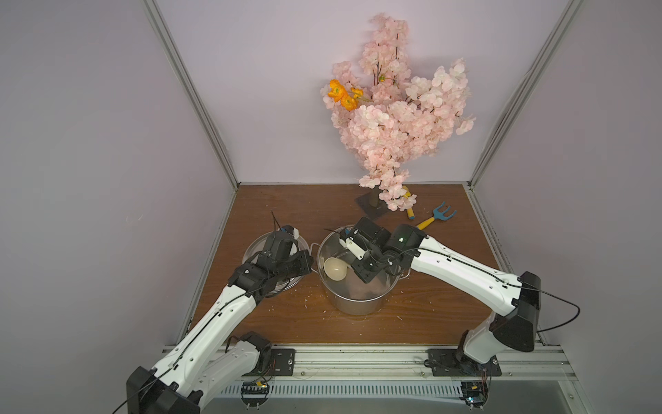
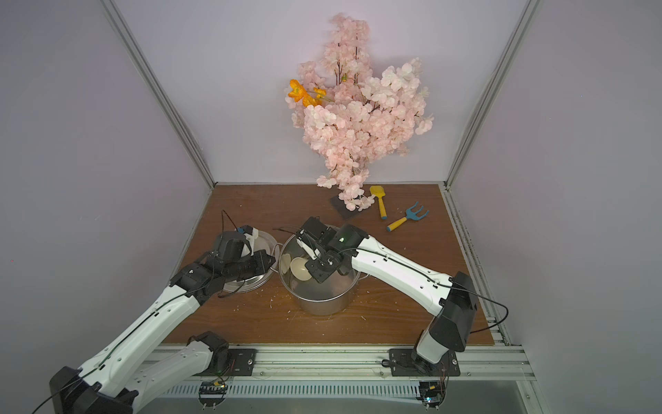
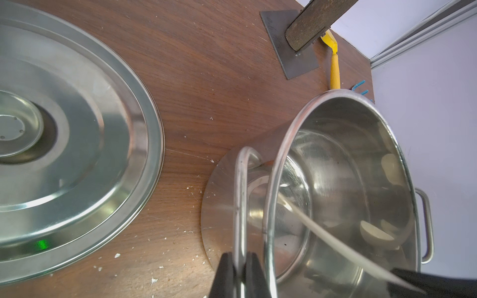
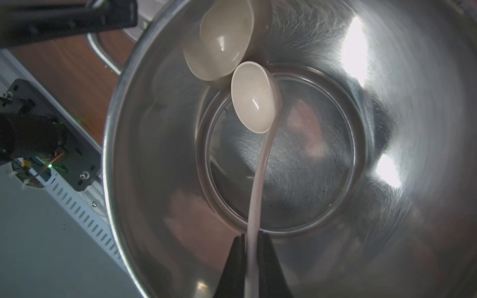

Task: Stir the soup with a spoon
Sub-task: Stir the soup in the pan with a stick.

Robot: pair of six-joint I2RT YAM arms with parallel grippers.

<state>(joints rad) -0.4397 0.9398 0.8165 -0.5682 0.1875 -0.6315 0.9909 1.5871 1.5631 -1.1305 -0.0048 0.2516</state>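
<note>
Gripping the slim handle of the cream spoon (image 4: 253, 103), the right tool (image 4: 251, 237) is closed narrow, with one jaw pressed to each side of the handle; the right arm reaches in from the right over the rim of the stockpot (image 1: 354, 304), and the tool points down into it. From the jaws, the handle curves down to the round bowl; in both top views the bowl sits low inside the stockpot, toward its left wall. Contact between bowl and bottom cannot be determined; the polished wall mirrors the bowl just beside it. The stockpot interior shows as shiny steel with bright glare patches.

The left tool (image 3: 240, 258) is closed on the loop handle (image 3: 241, 196) at the stockpot's left side, one jaw on each side of the steel loop; the left arm reaches in from the near left.

The stockpot stands upright near the centre of the worktop (image 1: 286, 208). The round steel lid (image 3: 77, 142) lies flat on the worktop just left of the stockpot, apart from it and partly beneath the left arm.

At the far right lie a rake (image 1: 439, 215) with blue prongs and a yellow handle, and a yellow shovel (image 2: 379, 200) near it, not touching; both are well apart from the stockpot. A pink blossom branch (image 1: 394, 118) rises from a dark base plate (image 3: 276, 28) at the far side of the worktop. Pale flecks are scattered on the worktop around the stockpot.
</note>
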